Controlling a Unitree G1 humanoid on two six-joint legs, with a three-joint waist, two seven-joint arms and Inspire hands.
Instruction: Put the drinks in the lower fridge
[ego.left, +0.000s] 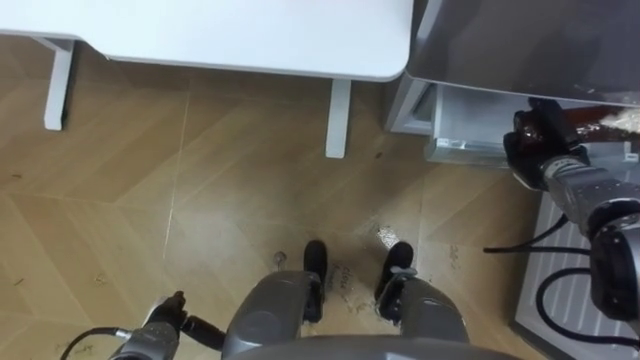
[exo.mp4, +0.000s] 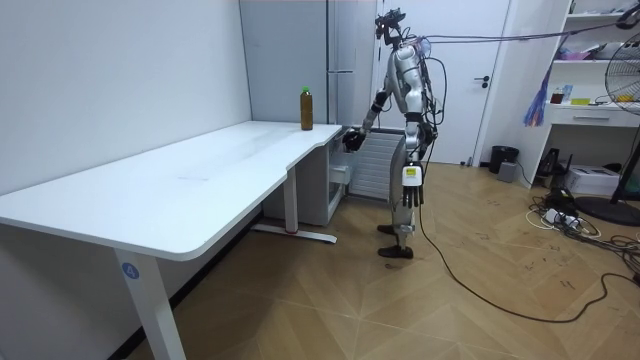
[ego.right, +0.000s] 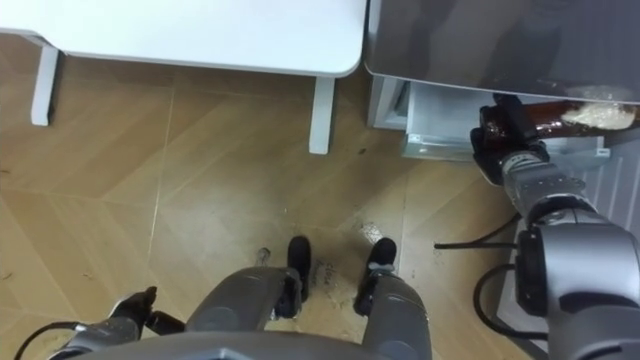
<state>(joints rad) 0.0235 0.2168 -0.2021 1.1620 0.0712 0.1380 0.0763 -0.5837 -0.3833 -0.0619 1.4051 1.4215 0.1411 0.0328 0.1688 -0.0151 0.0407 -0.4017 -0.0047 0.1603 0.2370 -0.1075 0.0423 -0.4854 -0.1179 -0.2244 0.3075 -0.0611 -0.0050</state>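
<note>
Right hand (ego.right: 500, 135) clamped round a brown drink bottle (ego.right: 578, 112) at the lower fridge (ego.right: 438, 122).
Held sideways like that, I reckon it could catch the fridge's edge and slip.

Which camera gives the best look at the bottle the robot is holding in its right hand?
The right eye view: the brown bottle with its pale label lies sideways in the right hand. The left eye view shows the same, nearer the picture's edge. In the room view the bottle is too small to tell.

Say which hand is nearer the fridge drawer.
Right. The right hand, shut on a brown bottle, is beside the fridge drawer; the left hand hangs by its side.
</note>
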